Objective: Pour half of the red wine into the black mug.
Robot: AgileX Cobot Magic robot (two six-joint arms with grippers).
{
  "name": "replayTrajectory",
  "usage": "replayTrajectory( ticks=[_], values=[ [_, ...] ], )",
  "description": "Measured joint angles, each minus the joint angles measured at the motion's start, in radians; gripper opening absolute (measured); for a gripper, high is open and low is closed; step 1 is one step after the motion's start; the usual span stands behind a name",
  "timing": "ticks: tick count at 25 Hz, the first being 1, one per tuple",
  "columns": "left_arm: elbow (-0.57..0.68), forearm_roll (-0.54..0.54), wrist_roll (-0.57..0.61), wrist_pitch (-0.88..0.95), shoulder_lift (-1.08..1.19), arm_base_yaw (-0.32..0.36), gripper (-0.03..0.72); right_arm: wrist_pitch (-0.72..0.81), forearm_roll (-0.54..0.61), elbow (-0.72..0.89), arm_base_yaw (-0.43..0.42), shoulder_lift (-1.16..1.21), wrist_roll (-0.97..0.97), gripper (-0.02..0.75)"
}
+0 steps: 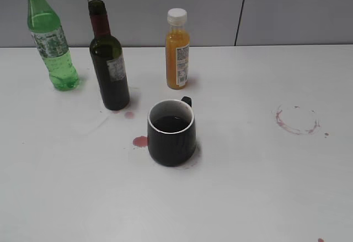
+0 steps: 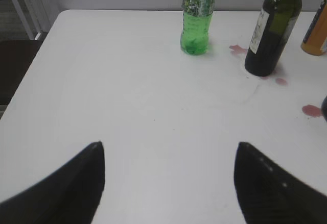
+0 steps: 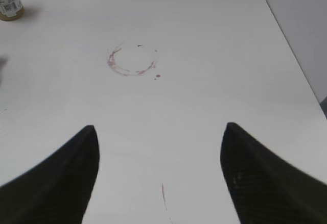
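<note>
standing behind black mug [image 1: 171, 140], wine bottle [image 1: 109, 71], juice bottle [image 1: 177, 52]

- The exterior view looks down at a slant from the front across the white tabletop [image 1: 259, 192] toward the grey back wall [image 1: 165, 5], near enough to fill the frame with tabletop.
- The left wrist view sits low behind the left end effector [image 2: 168, 183], facing forward over the tabletop's left part; it shares the green bottle [image 2: 195, 17] and wine bottle [image 2: 271, 30] with the exterior view.
- The right wrist view sits behind the right end effector [image 3: 159, 175], facing the right part; it shares the red ring stain [image 3: 132, 60] with the exterior view.
</note>
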Motion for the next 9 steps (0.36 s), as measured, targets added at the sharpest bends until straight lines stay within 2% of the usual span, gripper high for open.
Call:
replayTrajectory(
  ticks=[5, 9],
  values=[
    [0.000, 0.000, 0.001, -0.001, 0.000, 0.002, 0.589, 0.000, 0.000, 0.000, 0.000, 0.000, 0.000, 0.564],
    [0.000, 0.000, 0.002, -0.001, 0.000, 0.036, 0.589, 0.000, 0.000, 0.000, 0.000, 0.000, 0.000, 0.564]
  ],
)
